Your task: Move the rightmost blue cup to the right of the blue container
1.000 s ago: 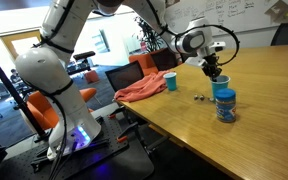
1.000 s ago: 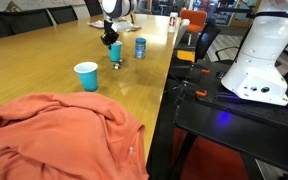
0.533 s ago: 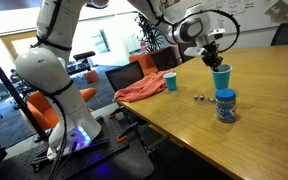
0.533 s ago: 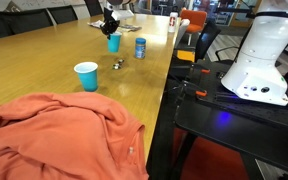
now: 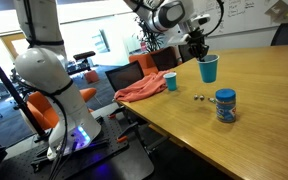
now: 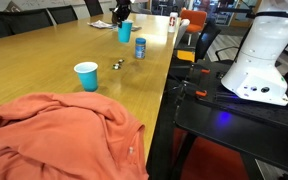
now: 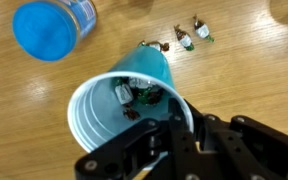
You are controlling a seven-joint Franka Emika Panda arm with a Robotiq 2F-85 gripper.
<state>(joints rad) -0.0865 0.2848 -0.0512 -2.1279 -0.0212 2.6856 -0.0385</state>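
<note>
My gripper (image 5: 197,50) is shut on the rim of the rightmost blue cup (image 5: 208,69) and holds it upright in the air above the table. In the wrist view the fingers (image 7: 172,120) pinch the cup's white rim (image 7: 124,105), and a few small dark bits show at its bottom. The blue container (image 5: 225,104) stands on the table below and apart from the cup, and shows in both exterior views (image 6: 140,47). Its blue lid shows in the wrist view (image 7: 47,28). The held cup (image 6: 125,32) hangs beyond the container, with the gripper (image 6: 122,14) above it.
A smaller, darker blue cup (image 5: 171,82) stands near an orange cloth (image 5: 142,90) at the table's edge. It also shows in an exterior view (image 6: 86,76). Small wrapped candies (image 5: 199,98) lie on the wood table (image 5: 254,140) between cup and container. Chairs stand beyond the table.
The gripper has lifted the cup off the table from right beside the container and carried it up and away from it. The container and the darker cup have not moved.
</note>
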